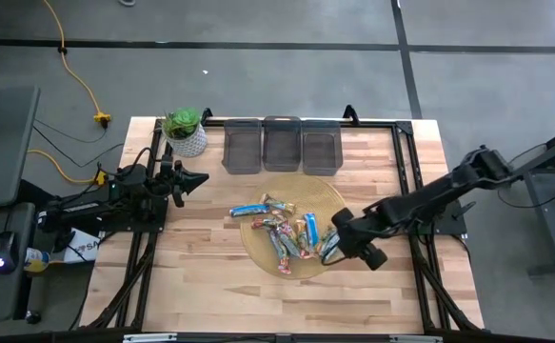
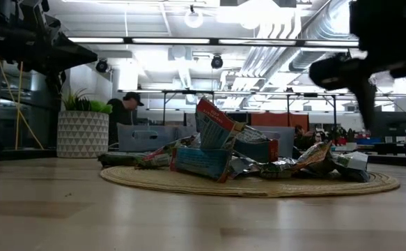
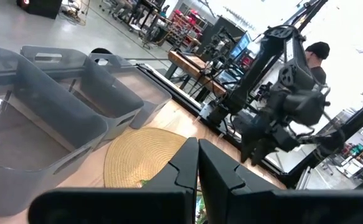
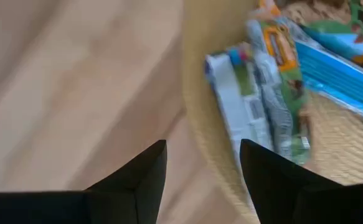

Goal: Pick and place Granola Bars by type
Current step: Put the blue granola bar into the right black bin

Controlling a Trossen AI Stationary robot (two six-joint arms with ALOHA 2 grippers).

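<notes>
Wooden tabletop seen from above: the Granola Bars [image 1: 282,229] are lying jumbled on a round woven mat [image 1: 258,252], with three grey bins [image 1: 282,145] sitting at the far edge. Right gripper [image 1: 332,246] is hovering over the mat's right rim, fingers spread, holding nothing. Left gripper [image 1: 199,178] is waiting off to the left, pinched shut and empty.

Low view is showing crinkly wrappers [image 2: 216,150] piled up.

Right wrist is showing a bar [image 4: 237,93] just ahead of the fingers. They look light, slippery and crushable, so I'd pinch one across its middle.
</notes>
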